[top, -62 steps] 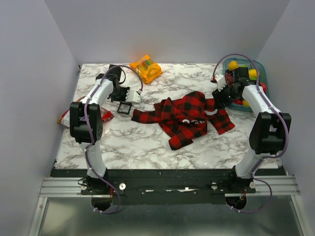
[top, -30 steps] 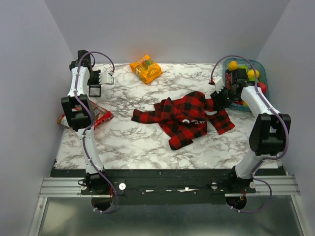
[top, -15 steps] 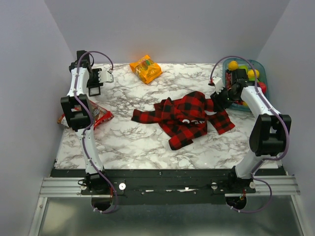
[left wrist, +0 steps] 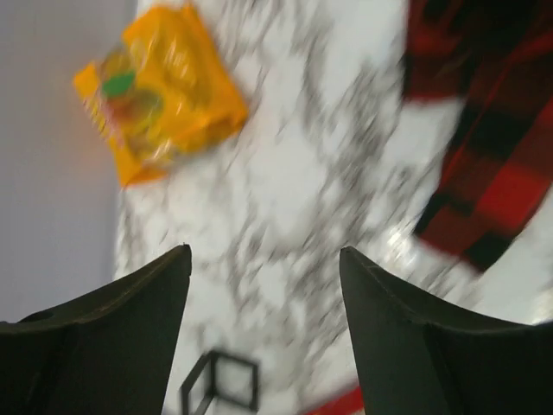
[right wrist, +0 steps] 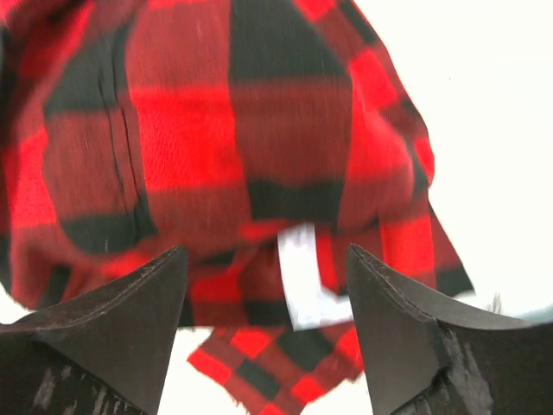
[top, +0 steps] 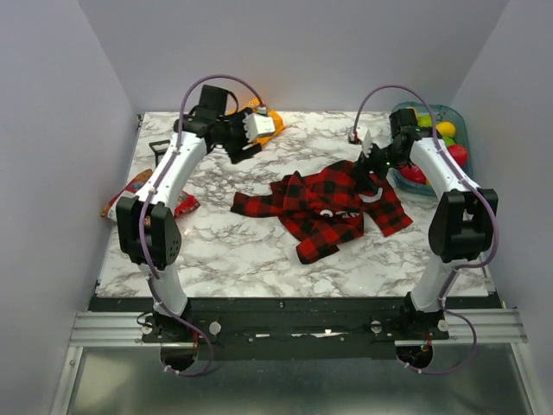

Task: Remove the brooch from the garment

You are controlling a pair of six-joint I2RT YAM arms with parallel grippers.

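Whereas half a second earlier the left arm stood at the far-left corner with a small black square frame [top: 160, 149] at its claw, it now reaches toward the back centre. The frame lies alone on the white marble-patterned bench [top: 233, 251]. The right arm has swung from the teal plastic tray [top: 432, 108] to above the right part of the red-and-black plaid fabric garment [top: 324, 203], which lies crumpled at bench centre.

From above, the left claw [top: 251, 134] covers part of the orange snack bag [top: 272, 121], and its wrist view is motion-blurred. White lettering on the garment is folded and unreadable; the right wrist view shows only one white patch.

Both claws are spread wide. The left claw holds nothing and hangs over bare bench. The right claw [top: 367, 162] grips nothing. Its fingers straddle plaid cloth, and whether they touch it cannot be told.
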